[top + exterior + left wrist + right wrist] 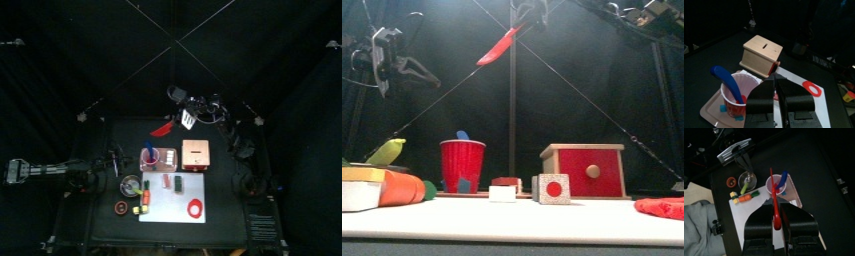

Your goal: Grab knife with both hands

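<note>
Red, slim knife (773, 203) in the right end effector (777, 224).

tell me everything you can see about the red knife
The red knife is a slim, plain red piece that looks like plastic. The right gripper is shut on one end, and the blade runs out straight beyond the jaws to a narrow tip. It is lifted high above the table, slanting in the front view, over the far side. Nothing else touches it; the left gripper is away from it.
</note>
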You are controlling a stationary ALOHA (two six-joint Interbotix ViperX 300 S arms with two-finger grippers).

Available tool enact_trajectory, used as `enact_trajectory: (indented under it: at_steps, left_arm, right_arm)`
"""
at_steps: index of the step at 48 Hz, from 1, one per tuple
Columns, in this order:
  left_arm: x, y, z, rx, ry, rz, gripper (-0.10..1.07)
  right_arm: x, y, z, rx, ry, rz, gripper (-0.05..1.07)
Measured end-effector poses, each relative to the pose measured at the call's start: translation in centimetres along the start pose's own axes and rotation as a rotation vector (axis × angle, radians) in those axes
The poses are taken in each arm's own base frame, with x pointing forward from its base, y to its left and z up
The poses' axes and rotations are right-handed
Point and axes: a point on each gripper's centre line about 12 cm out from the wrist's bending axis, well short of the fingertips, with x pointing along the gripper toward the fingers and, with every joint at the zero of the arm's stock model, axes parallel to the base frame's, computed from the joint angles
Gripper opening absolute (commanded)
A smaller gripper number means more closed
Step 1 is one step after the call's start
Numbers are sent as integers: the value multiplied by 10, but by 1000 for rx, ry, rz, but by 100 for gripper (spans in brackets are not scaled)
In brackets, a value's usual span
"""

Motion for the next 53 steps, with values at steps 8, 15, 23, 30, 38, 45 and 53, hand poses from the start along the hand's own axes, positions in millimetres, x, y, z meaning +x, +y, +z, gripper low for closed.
enact_trajectory:
  at_steps: [8,15,23,30,38,45,53]
  left_arm:
    - [0,0,0,2,0,0,39]
    - [1,-1,1,1,-2,-2,39]
    - [1,-1,3,1,-7,-4,39]
    - [1,-1,3,-1,-7,-2,39]
    - [1,0,3,1,-8,0,39]
    - [1,1,3,0,-10,5,39]
    - [1,0,4,-2,-12,6,39]
  right_arm:
    - [-24,-1,-4,16,-15,-50,18]
    - [-48,7,-12,17,-10,-69,18]
    - [-59,18,-26,10,27,-91,19]
    - [-56,15,-39,21,82,-141,19]
    - [-60,13,-50,18,68,-187,19]
    - [-68,16,-64,13,49,-191,19]
    - [-76,22,-75,13,-45,-160,19]
